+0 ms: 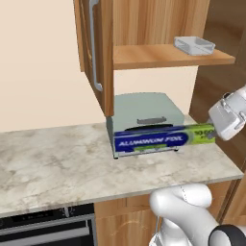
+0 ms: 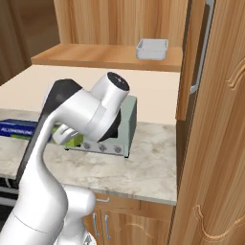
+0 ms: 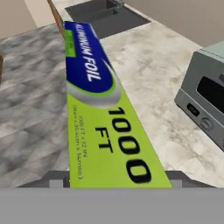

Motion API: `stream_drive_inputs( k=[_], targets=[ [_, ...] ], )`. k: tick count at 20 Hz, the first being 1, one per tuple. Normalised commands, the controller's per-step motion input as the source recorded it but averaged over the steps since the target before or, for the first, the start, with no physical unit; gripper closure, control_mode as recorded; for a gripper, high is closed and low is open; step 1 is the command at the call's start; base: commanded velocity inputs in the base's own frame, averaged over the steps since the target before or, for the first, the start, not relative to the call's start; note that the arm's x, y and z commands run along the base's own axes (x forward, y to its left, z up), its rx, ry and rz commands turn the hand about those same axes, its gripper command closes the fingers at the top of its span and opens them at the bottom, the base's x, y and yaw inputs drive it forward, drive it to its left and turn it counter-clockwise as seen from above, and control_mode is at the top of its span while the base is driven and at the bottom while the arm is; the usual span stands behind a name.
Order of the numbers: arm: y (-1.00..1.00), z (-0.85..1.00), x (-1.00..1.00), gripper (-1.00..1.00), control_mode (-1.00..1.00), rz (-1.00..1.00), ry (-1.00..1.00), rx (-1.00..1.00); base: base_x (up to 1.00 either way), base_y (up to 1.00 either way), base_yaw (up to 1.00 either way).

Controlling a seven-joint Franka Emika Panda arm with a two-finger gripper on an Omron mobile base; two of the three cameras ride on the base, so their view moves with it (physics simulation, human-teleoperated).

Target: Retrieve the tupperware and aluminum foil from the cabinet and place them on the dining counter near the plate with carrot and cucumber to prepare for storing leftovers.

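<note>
My gripper is shut on the lime-green end of the aluminum foil, a long dark blue box held level in the air in front of the toaster oven. In the hand view the aluminum foil runs away from the gripper, between both fingertips. Its blue end sticks out left of the arm. The tupperware, pale grey and translucent, sits on the shelf of the open cabinet; the right base view has the tupperware there too. The dining counter and the plate are out of view.
A mint-green toaster oven stands on the marbled counter under the cabinet shelf. The cabinet door hangs open at the left. A dark sink lies further along the counter. An oven sits below the counter edge.
</note>
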Motion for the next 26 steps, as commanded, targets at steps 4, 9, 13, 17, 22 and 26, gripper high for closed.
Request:
stream_drive_inputs(
  k=[4, 9, 13, 17, 22, 26],
  targets=[
    [0.00, -0.26, 0.00, 1.00, -1.00, -0.12, 0.11, -0.08, 0.00, 0.00, 0.00],
    [0.00, -0.07, 0.00, 1.00, -1.00, -0.04, 0.00, -0.01, 0.00, 0.00, 0.00],
    [0.00, 0.00, 0.00, 1.00, 1.00, 0.00, 0.00, 0.00, -0.42, 0.00, -0.01],
    [0.00, 0.00, 0.00, 1.00, 1.00, 0.00, 0.00, 0.00, -1.00, 0.19, 0.05],
    [0.00, 0.00, 0.00, 1.00, 1.00, 0.00, 0.00, 0.00, -0.38, 0.67, 0.64],
    [0.00, 0.00, 0.00, 1.00, 1.00, 0.00, 0.00, 0.00, -0.11, 0.24, 0.97]
  ],
)
